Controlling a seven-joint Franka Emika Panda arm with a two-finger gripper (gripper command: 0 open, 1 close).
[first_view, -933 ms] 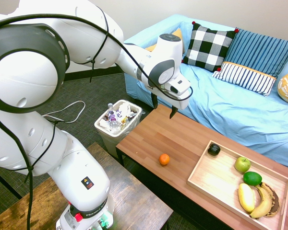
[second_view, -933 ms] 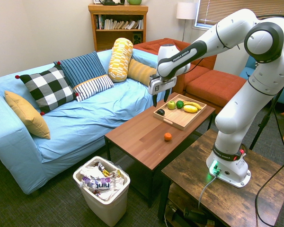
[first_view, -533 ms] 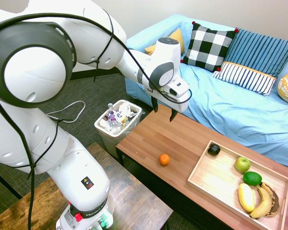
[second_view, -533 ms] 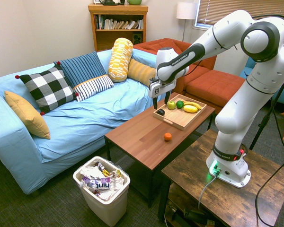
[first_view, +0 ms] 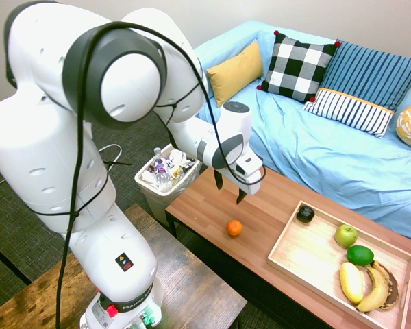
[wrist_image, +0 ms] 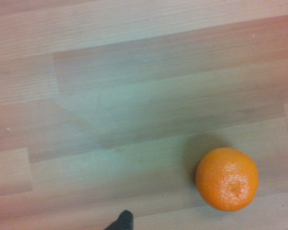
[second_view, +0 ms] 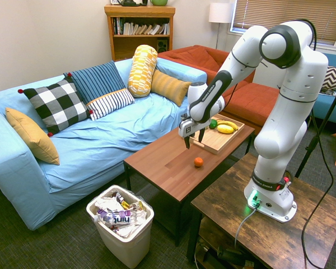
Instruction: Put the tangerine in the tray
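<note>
The tangerine (first_view: 234,227), round with finely dimpled orange skin, sits alone on the smooth reddish wood-grain tabletop (first_view: 274,195), well apart from the tray (first_view: 308,257). That shallow pale-wood rectangle holds a green apple (first_view: 346,235), a lime (first_view: 360,255) and bananas (first_view: 366,284). The gripper (first_view: 229,188) hangs above the tangerine, fingers spread wide and empty.

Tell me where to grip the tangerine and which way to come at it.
Grip the tangerine across its widest middle, coming straight down from above. It is round, so any pair of opposite sides serves, and it sits alone on the bare coffee table, apart from the tray. The open pincer points down, hanging above and a little to one side, so probably shift over it first.
</note>
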